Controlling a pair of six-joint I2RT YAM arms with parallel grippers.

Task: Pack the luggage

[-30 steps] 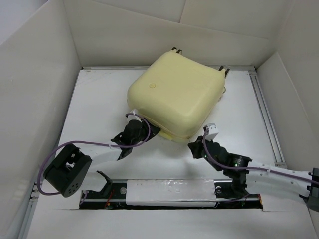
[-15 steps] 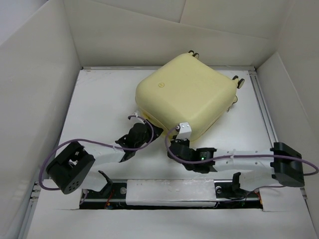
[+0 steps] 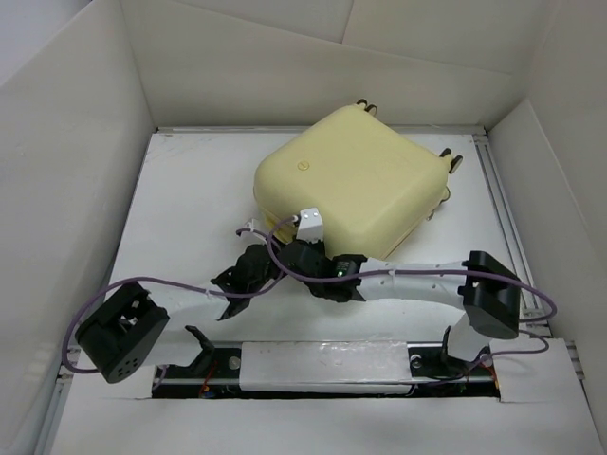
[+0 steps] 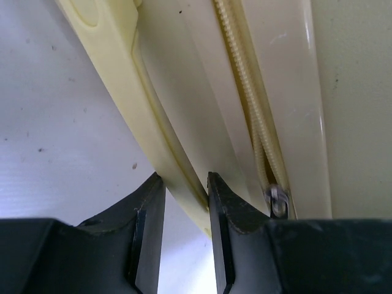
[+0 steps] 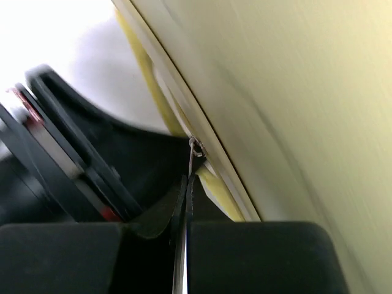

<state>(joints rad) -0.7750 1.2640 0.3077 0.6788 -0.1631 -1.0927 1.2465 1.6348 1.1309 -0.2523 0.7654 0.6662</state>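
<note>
Pale yellow hard-shell suitcase (image 3: 351, 180): left claw (image 4: 185, 182) clamps its side handle, right claw (image 5: 184, 190) pinches the metal zipper pull (image 5: 193, 147); a skewed tug could slip it.

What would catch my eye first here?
The pale yellow hard-shell suitcase, lying flat at the far middle of the white table. At its near edge, the black left gripper pinches the suitcase's pale yellow side handle, and the black right gripper is shut on the small metal zipper pull.

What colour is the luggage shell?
The luggage is pale yellow, clearest in the top external view.
</note>
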